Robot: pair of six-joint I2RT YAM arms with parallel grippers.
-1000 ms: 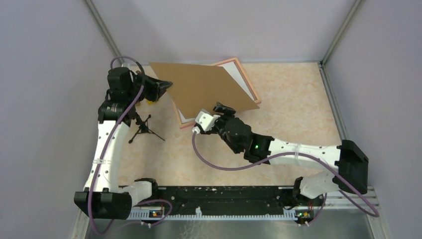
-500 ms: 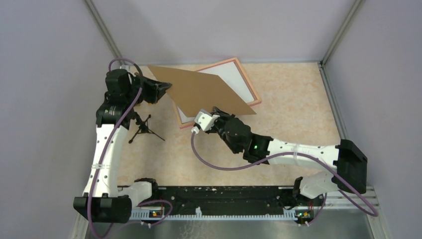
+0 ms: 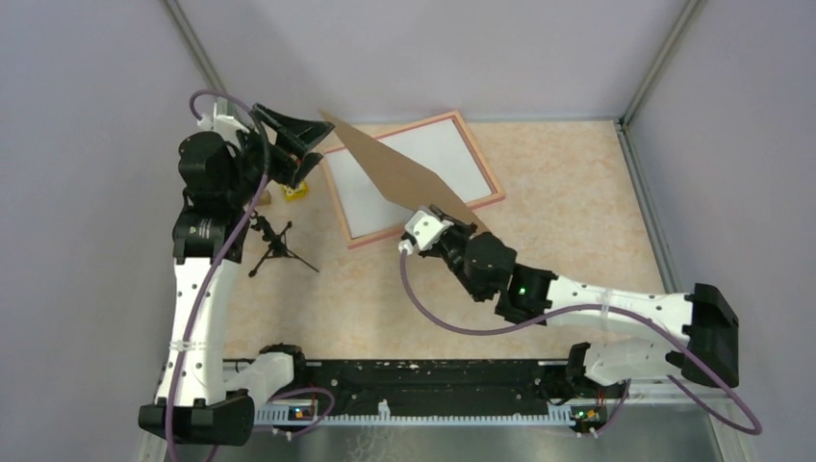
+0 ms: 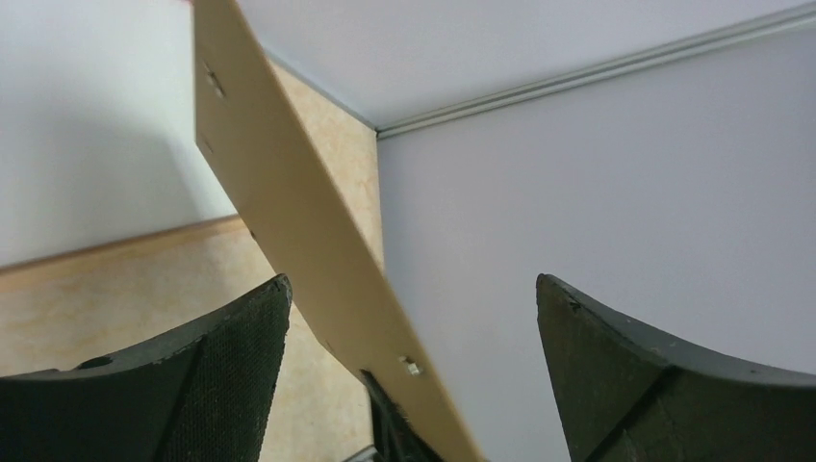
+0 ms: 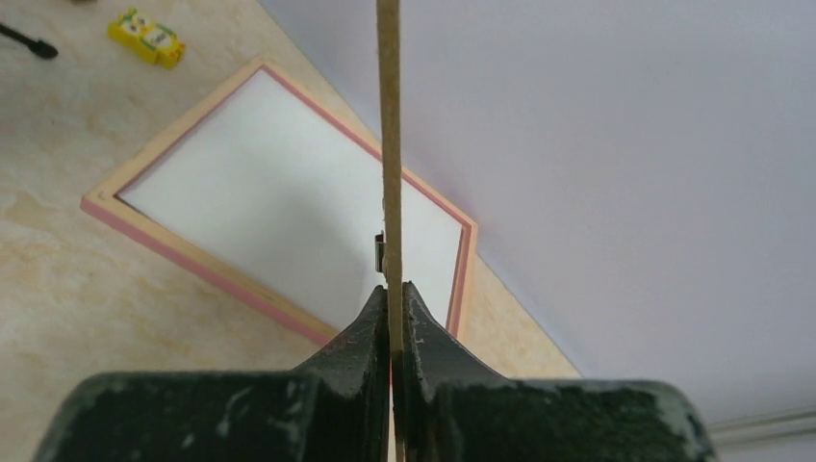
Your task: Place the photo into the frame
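**Board pinched, left jaws wide**

My right end effector [image 5: 393,289] clamps the thin brown cardboard board [image 3: 399,173], tilted on edge. My left end effector [image 3: 313,142] gapes, holding nothing. The photo [image 5: 260,183], plain white back up, lies flat inside the narrow salmon-pink frame [image 5: 192,262] on the mottled worktop [image 3: 577,192].
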